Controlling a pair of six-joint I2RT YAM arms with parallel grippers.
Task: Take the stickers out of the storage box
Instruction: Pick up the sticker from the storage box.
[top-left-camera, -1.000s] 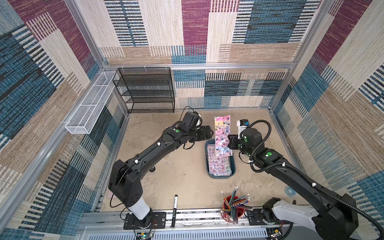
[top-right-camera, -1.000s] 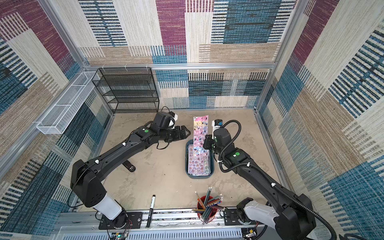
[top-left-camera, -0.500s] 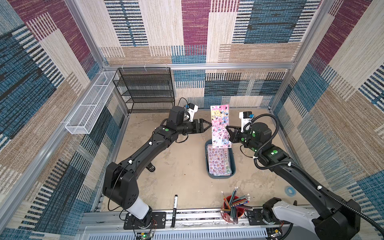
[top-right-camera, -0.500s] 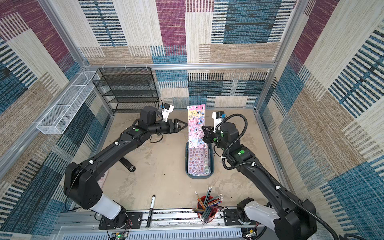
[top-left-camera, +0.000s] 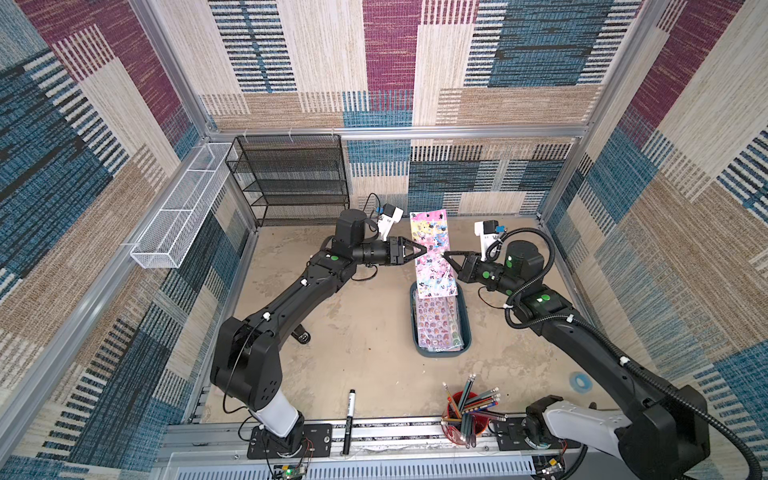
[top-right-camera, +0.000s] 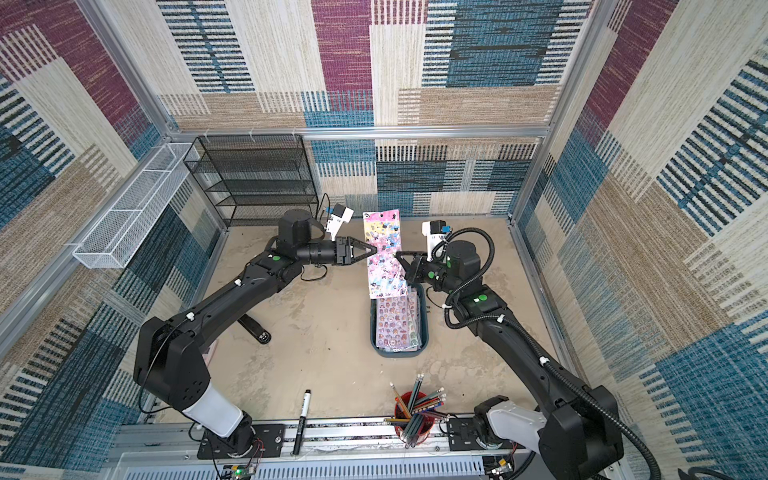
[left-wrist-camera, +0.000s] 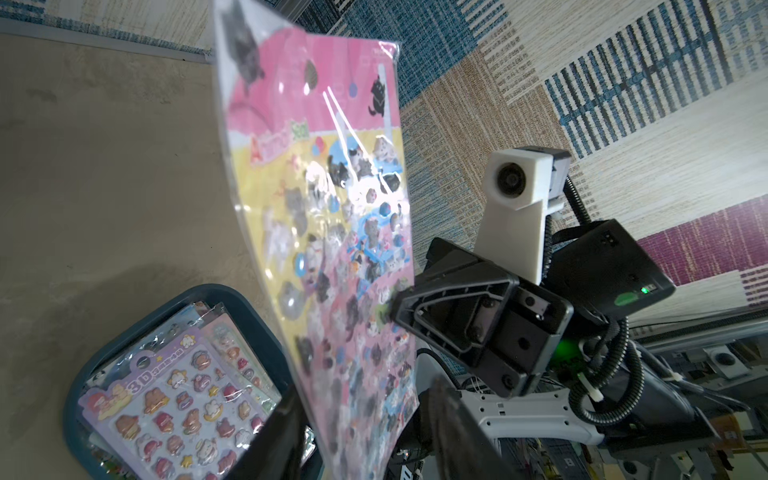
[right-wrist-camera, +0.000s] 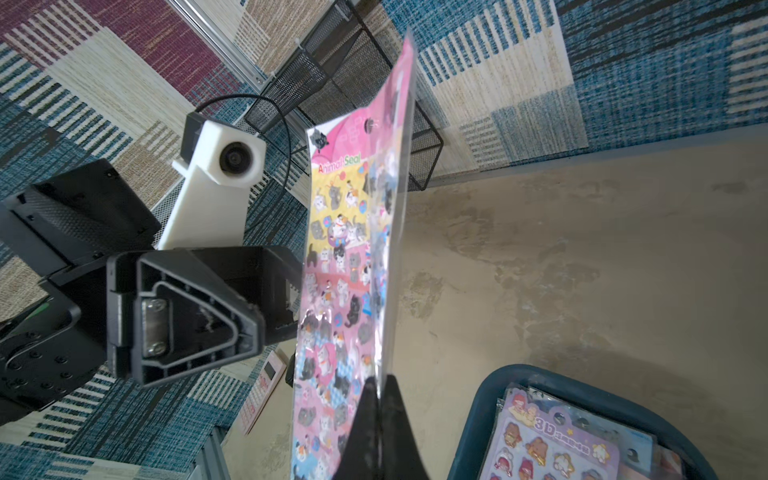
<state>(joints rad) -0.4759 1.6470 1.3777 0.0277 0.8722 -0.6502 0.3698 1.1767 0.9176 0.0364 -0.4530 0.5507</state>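
Observation:
A pink sheet of cat stickers (top-left-camera: 430, 232) (top-right-camera: 382, 232) hangs upright above the far end of the storage box (top-left-camera: 440, 354) (top-right-camera: 399, 353), a shallow dark teal tub. My right gripper (top-left-camera: 445, 252) (right-wrist-camera: 379, 382) is shut on the sheet's right edge. From the other side, my left gripper (top-left-camera: 424, 250) (left-wrist-camera: 361, 399) reaches the left edge. Its jaws stand narrowly apart with the sheet (left-wrist-camera: 332, 208) between them. More stickers (top-left-camera: 440, 320) (left-wrist-camera: 178, 399) lie stacked in the box, a lilac sheet on top.
A black mesh rack (top-left-camera: 291, 183) stands at the back left, and a white wire basket (top-left-camera: 178, 216) hangs on the left wall. At the front are a red cup of pencils (top-left-camera: 465, 411) and a black marker (top-left-camera: 349, 419). A pink calculator (right-wrist-camera: 262, 390) lies at the left.
The right gripper has lifted the pink sheet clear of the box. The left gripper has swung in to the sheet's left edge, and its jaws have narrowed around it.

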